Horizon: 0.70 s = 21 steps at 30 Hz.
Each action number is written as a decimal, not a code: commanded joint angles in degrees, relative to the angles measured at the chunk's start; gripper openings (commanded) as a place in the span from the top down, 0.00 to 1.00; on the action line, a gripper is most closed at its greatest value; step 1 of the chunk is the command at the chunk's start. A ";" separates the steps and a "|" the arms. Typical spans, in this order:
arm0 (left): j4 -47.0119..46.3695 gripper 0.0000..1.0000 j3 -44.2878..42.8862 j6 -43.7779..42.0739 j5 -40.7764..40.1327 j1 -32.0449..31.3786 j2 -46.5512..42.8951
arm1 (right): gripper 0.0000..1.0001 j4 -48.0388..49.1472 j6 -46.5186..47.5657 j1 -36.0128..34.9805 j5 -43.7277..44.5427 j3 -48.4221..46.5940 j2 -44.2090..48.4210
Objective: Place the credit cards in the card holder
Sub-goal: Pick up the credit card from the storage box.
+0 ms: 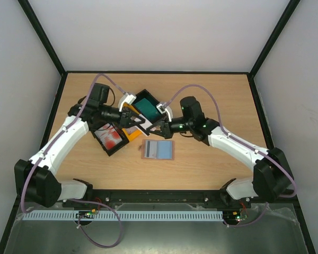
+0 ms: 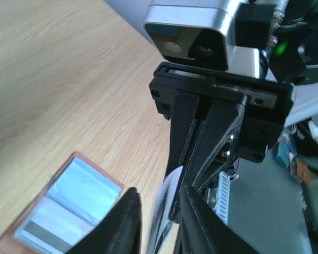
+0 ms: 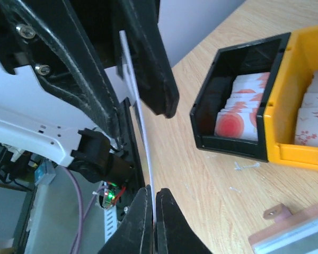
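A pale whitish credit card [image 1: 148,125] stands on edge in the air between my two grippers, above the table. My right gripper [image 3: 153,190] is shut on its lower edge, and the card [image 3: 140,116] runs up from the fingertips. My left gripper [image 2: 159,191] brackets the other end with its jaws a little apart. That end of the card [image 2: 167,201] leans near one finger, with a gap to the other. The card holder [image 1: 158,150] lies open and flat on the table just below, its pale blue pockets [image 2: 69,206] facing up.
Three trays stand behind and to the left of the grippers. A black tray [image 3: 233,148] holds red-and-white cards [image 3: 238,111]. A yellow tray [image 3: 291,106] holds pale cards. Another black tray [image 1: 147,106] holds teal cards. Dark frame rails edge the table.
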State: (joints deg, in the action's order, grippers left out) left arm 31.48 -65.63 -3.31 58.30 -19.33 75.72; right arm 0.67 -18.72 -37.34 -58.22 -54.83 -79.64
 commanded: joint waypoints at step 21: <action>-60.70 0.86 18.98 53.96 -0.82 -0.18 -10.81 | 0.98 36.05 -34.33 -0.36 6.07 8.21 8.38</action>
State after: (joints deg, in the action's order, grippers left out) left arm -20.32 -47.81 44.71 57.95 -19.33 65.34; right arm 31.46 -49.89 -37.85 -50.74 -48.18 -73.41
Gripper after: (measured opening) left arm 0.170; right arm 0.022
